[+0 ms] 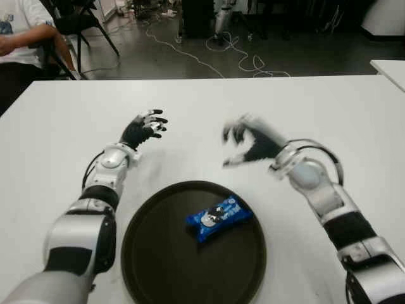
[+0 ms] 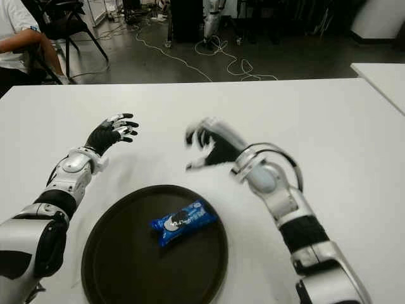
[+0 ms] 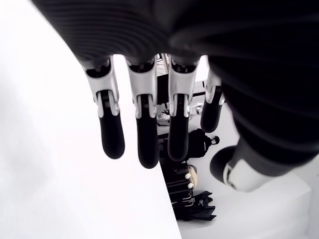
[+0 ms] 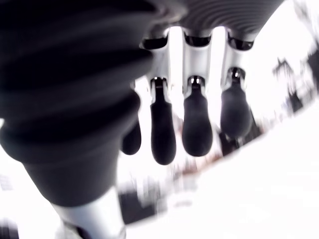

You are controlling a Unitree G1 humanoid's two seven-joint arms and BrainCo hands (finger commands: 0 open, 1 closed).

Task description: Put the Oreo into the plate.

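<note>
Your right robot hand (image 1: 250, 144) hangs above the white counter (image 1: 329, 107) just beyond the far rim of the plate, its fingers (image 4: 197, 130) loosely extended and holding nothing; your left robot hand (image 1: 144, 128) shows farther off on the other side, beyond the plate's left edge, fingers (image 3: 142, 132) spread and equally empty. Between and nearer than both sits the dark round plate (image 1: 149, 253), and the Oreo pack (image 1: 219, 216) already lies inside it, a little right of centre, slanted, its right end right up at the rim. By how things lie, the task looks done. If you need to handle the pack again, expect it to be light, with a glossy blue film wrapper that is probably slick under the fingertips and crinkles rather than resisting. The biscuits inside are likely brittle, so squeeze gently. Your best hold is across the short width at the middle of the pack, thumb on one long edge and fingers on the other; the sealed end flaps are thin and would likely slip or fold.
</note>
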